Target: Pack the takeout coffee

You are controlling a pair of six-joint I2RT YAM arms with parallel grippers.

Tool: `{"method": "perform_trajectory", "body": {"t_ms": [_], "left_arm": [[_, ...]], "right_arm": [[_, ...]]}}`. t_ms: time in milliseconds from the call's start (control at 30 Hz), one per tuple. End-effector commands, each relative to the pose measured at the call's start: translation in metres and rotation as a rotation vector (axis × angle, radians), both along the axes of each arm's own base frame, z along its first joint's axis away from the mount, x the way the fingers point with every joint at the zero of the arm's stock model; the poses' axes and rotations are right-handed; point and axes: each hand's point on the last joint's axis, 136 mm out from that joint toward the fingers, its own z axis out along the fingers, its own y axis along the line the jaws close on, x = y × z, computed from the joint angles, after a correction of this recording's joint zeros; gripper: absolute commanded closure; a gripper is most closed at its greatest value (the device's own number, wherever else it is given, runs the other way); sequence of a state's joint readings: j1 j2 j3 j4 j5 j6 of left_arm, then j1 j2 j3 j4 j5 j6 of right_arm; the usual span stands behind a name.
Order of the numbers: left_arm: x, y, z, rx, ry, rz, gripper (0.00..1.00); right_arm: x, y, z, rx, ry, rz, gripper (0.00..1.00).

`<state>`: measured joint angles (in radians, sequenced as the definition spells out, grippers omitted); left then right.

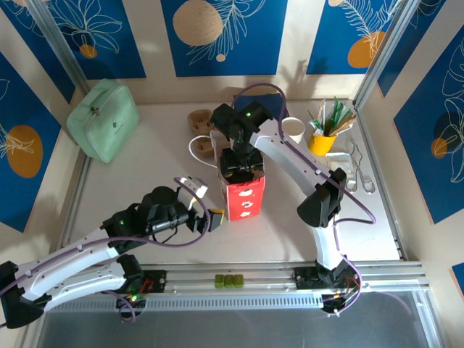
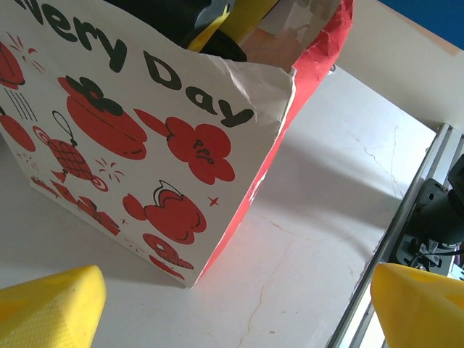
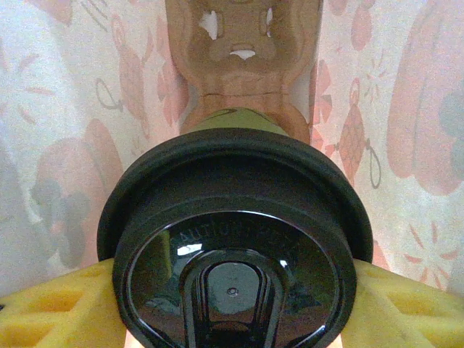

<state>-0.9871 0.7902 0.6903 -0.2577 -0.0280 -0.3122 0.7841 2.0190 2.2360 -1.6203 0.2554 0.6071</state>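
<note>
My right gripper (image 1: pixel 243 167) reaches down into the open top of the red and white paper bag (image 1: pixel 245 197), which stands upright in the middle of the table (image 1: pixel 145 181). From the right wrist, its yellow fingers (image 3: pixel 54 308) press against both sides of the takeout coffee (image 3: pixel 235 217), closed part-way on the round black lid. A strip of the green cup shows just past the lid's rim. The coffee hangs inside the bag between its printed walls, and a brown pulp cup carrier (image 3: pixel 243 51) lies deeper in the bag beyond it.

My left gripper (image 1: pixel 210 220) is held well above the table, just beside the bag's left face. Its jaws are spread wide with nothing between them. From the left wrist the two yellow fingertips (image 2: pixel 47 304) frame the bag's lower corner without touching it.

Further back on the table are a mint green pouch (image 1: pixel 105 119), another cup carrier (image 1: pixel 203 123), a white cup (image 1: pixel 293 129) and a yellow cup of utensils (image 1: pixel 321 141).
</note>
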Motion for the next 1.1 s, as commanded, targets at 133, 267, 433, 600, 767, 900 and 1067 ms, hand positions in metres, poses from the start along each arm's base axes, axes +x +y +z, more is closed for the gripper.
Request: {"method": "perform_trajectory", "body": {"t_ms": [133,267,433,600,767,900,1067], "left_arm": [[-0.002,0.005,-0.002,0.015,-0.011,0.006,0.06],[-0.002,0.005,-0.004,0.017,-0.007,0.007,0.06],[-0.002,0.006,-0.007,0.018,-0.004,0.012,0.06],[-0.003,0.008,-0.007,0.016,-0.003,0.015,0.06],[-0.002,0.007,-0.008,0.013,-0.001,0.018,0.06],[-0.002,0.006,-0.009,0.014,0.003,0.018,0.06],[-0.001,0.005,-0.01,0.015,0.005,0.02,0.05]], "right_arm": [[-0.023,-0.025,-0.014,-0.143,0.132,-0.019,0.34],[-0.022,-0.026,-0.017,-0.151,0.132,-0.031,0.34],[-0.02,-0.023,-0.022,-0.143,0.133,-0.04,0.34],[-0.02,-0.023,-0.027,-0.144,0.139,-0.041,0.34],[-0.02,-0.022,-0.031,-0.132,0.142,-0.044,0.34],[-0.018,-0.022,-0.032,-0.122,0.132,-0.048,0.34],[-0.013,-0.022,-0.029,-0.095,0.096,-0.052,0.35]]}}
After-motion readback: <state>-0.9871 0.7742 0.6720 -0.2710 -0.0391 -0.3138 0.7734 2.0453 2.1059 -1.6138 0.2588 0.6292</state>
